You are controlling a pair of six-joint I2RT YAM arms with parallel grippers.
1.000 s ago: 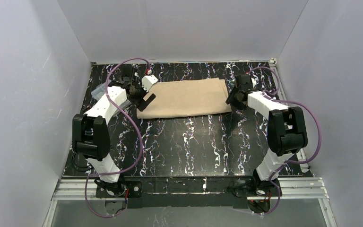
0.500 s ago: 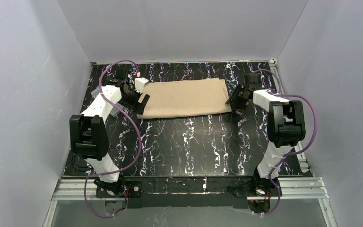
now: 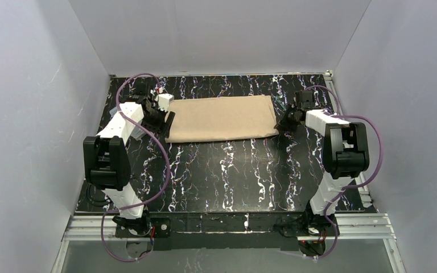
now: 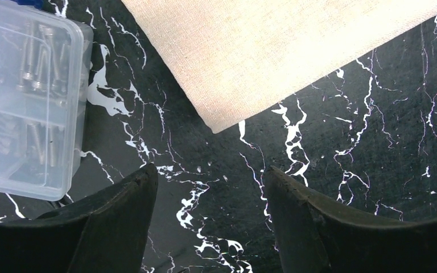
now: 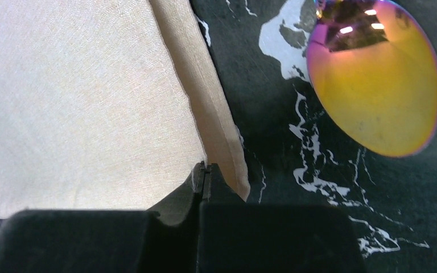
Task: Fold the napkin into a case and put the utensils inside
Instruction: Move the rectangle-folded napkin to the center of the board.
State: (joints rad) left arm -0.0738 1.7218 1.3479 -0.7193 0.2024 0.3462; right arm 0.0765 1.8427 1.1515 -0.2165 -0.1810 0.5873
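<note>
Right hand (image 5: 203, 170) has just closed fully, seemingly pinching the right near corner of the napkin (image 3: 222, 118), which lies flat at far centre beside the spoon (image 5: 375, 74). Left hand (image 4: 207, 173), narrowing but part open and empty, straddles bare counter (image 4: 375, 170) short of the left corner. The napkin is already folded over in two layers.

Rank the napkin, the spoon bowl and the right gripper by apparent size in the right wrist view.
1. napkin, largest, though cut off by the frame.
2. right gripper, looming only because it sits nearest the lens.
3. spoon bowl, smallest; its rank against the gripper is unsure.
</note>
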